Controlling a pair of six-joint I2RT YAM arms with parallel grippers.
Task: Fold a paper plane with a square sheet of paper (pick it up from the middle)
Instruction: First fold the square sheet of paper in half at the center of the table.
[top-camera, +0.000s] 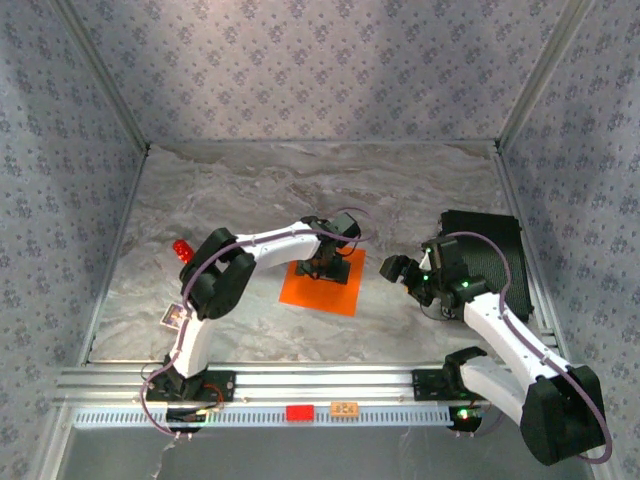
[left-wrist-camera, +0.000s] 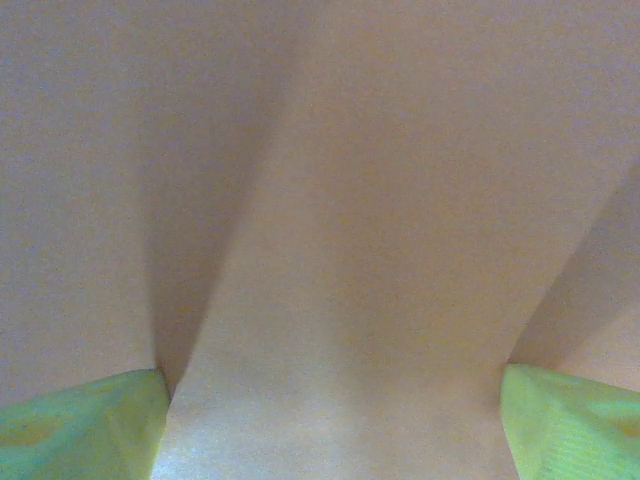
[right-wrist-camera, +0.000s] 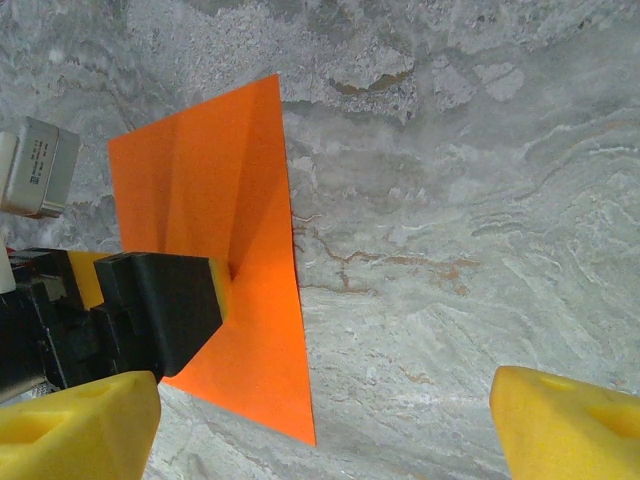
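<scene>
On the table (top-camera: 250, 190), left end effector (top-camera: 326, 268) presses the orange sheet (top-camera: 345, 292)

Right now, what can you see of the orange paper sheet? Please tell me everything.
The square sheet of paper is thin, bright orange and roughly square, with no sharp fold yet. It lies on the grey marbled table, buckled into soft ridges around its middle, where the open left gripper presses both fingers onto it.
</scene>
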